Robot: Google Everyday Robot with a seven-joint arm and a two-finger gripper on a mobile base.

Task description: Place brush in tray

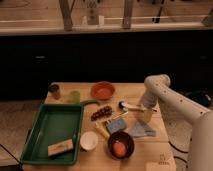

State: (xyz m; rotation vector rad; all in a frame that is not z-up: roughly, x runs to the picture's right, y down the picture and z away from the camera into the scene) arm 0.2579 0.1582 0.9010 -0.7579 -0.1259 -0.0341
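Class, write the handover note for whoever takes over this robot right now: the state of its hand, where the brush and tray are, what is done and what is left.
Hand: open, low over the right side of the table, at the handle end of the brush. I cannot tell whether it touches the brush.
Brush: lying flat on the table, head pointing left, not lifted.
Tray: at the table's left edge, with only a tan block in its near end.
Done: hand brought to the brush.
Left: close on the handle, lift, carry left across the table, set the brush in the tray, release.
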